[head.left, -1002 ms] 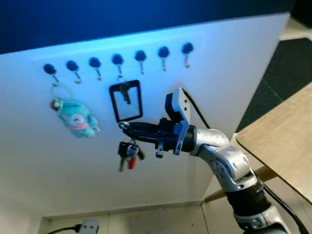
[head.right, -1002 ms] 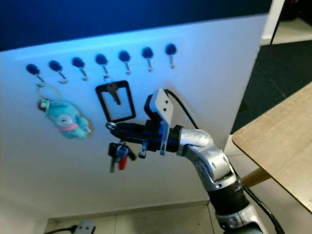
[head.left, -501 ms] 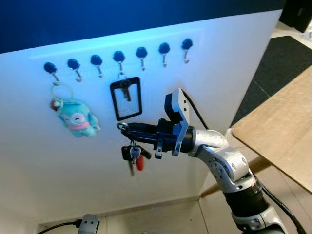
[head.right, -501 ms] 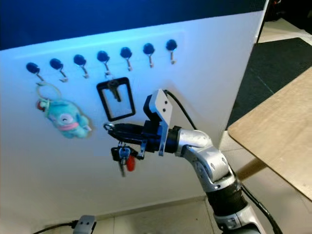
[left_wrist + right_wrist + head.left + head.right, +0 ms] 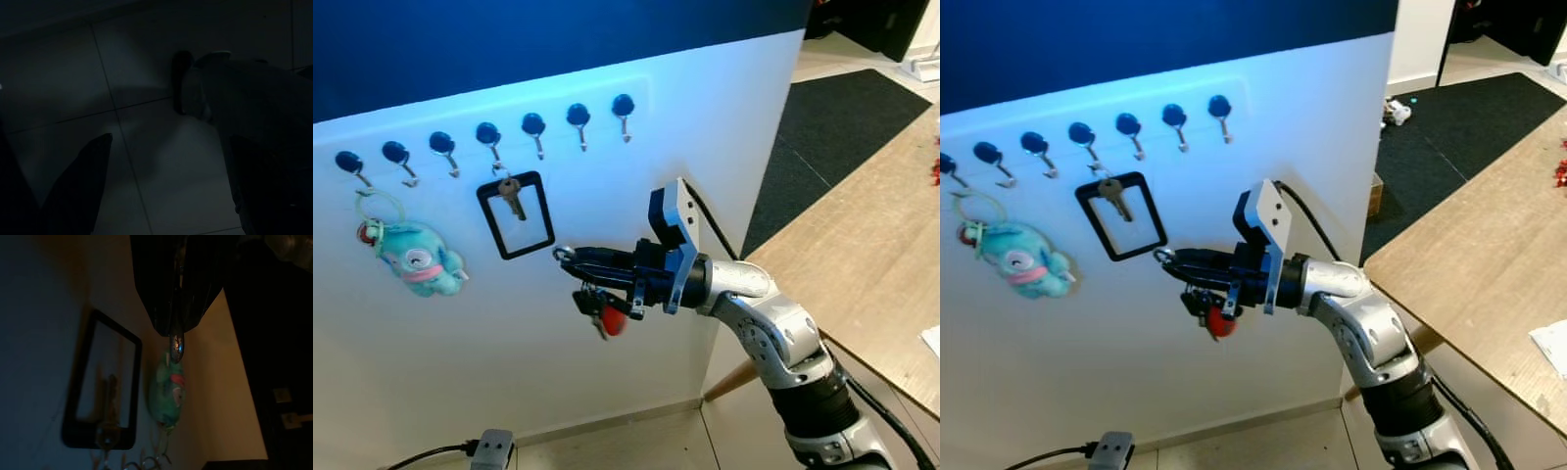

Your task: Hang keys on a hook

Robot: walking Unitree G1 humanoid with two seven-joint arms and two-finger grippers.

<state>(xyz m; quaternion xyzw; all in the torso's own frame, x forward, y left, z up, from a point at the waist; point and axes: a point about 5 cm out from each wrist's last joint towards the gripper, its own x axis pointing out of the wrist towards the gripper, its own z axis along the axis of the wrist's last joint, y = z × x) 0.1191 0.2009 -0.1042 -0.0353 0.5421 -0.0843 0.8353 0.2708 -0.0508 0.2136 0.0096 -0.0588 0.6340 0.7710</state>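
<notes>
— Head view?
— I see my right gripper (image 5: 570,257) clamped on the key ring, keys (image 5: 599,307) dangling below the row of hooks (image 5: 489,139)

— Wrists?
— Right: fingers together on the ring (image 5: 177,343). Left: dark, can't tell

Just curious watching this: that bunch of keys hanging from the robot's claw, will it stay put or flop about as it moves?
Likely floppy: the keys dangle loosely below the right claw, which pinches only their ring. They would probably swing when the arm moves toward the hooks. The bunch looks small, so probably light, though metal keys may slide along the ring.
</notes>
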